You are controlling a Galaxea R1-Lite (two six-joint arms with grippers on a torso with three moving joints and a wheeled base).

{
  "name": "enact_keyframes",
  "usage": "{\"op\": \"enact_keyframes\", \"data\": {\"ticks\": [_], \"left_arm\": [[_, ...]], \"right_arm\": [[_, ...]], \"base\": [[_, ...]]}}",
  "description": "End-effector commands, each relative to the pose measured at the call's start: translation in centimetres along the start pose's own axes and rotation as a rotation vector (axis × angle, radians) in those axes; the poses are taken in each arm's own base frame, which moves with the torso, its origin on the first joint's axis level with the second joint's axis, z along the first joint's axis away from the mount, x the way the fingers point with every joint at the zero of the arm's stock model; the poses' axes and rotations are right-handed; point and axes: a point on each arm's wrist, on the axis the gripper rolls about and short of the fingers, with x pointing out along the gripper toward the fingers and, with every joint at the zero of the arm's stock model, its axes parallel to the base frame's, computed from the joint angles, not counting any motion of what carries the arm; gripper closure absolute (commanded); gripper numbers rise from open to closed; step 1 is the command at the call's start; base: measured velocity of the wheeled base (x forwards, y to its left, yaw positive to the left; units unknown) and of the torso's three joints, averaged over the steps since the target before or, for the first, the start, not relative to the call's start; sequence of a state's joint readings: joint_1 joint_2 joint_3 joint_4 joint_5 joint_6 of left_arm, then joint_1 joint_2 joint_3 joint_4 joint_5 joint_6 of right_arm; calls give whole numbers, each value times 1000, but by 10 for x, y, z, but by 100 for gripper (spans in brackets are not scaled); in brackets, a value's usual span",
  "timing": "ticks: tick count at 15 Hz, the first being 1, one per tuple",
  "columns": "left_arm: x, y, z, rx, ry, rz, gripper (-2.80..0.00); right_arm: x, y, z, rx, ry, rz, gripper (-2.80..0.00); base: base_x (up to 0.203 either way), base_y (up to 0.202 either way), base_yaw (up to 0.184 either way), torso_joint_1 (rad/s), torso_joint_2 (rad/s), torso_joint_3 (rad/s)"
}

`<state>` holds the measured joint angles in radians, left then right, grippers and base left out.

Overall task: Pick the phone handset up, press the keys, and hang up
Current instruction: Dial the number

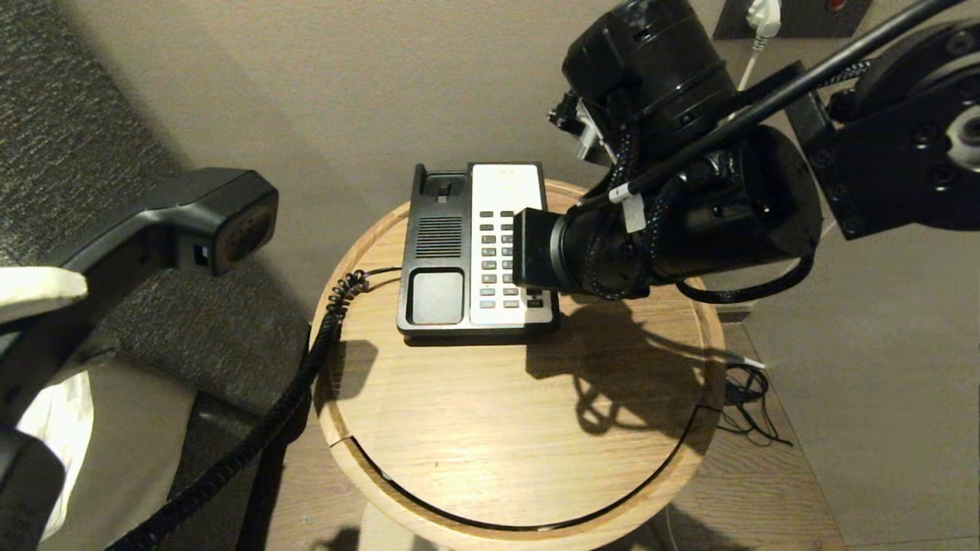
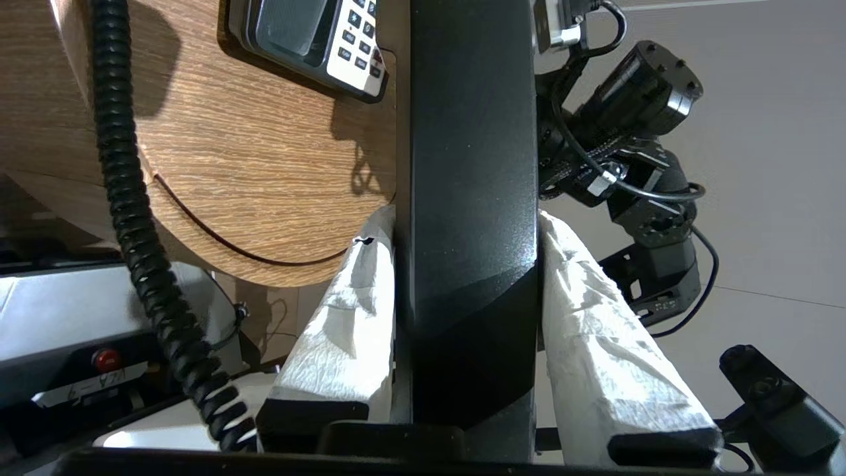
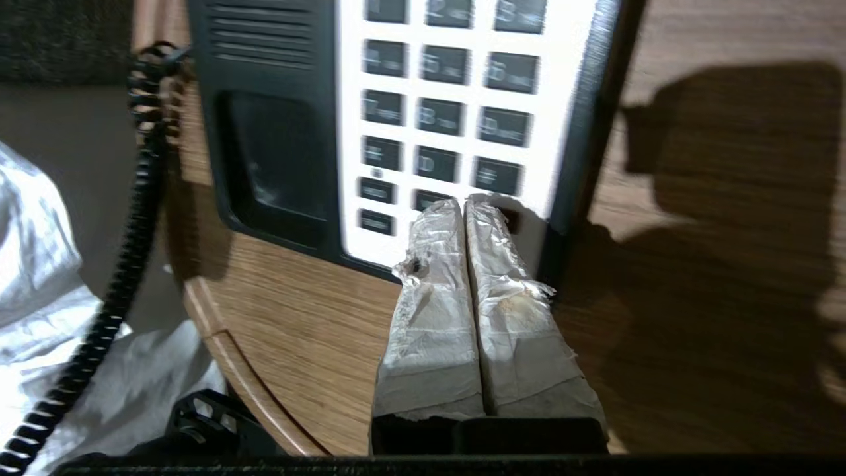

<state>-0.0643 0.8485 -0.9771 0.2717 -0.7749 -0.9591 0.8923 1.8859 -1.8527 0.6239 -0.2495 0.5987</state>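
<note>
Handset [image 2: 472, 198] clamped in left gripper [image 2: 469, 311]. Right gripper [image 3: 466, 218], fingers pressed together, poised at keys [image 3: 439, 116]; neighbouring key possibly pressed by mistake.

The round table [image 1: 490, 413] is light wood with visible grain, matt. The phone handset [image 2: 472, 198] is smooth black plastic with a slight sheen. The keys [image 3: 439, 116] are dark grey, set in a glossy white faceplate [image 1: 501, 187]. Gripper fingers [image 3: 429, 311] carry crinkled white wrapping.
</note>
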Motion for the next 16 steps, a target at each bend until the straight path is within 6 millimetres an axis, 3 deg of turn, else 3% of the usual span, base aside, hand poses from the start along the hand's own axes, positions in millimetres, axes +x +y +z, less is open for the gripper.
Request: {"op": "enact_keyframes", "data": {"ticks": [1, 7, 16], "left_arm": [[0, 0, 0, -5, 4, -3, 0], [-1, 0, -1, -5, 4, -3, 0], [0, 1, -1, -10, 6, 1, 0]], "right_arm": [[-10, -2, 0, 3, 0, -1, 0], [-13, -5, -2, 47, 22, -26, 0], [-4, -4, -7, 46, 57, -43, 0]], "base": [[0, 0, 0, 0, 0, 0], [0, 0, 0, 0, 0, 0], [0, 0, 0, 0, 0, 0]]}}
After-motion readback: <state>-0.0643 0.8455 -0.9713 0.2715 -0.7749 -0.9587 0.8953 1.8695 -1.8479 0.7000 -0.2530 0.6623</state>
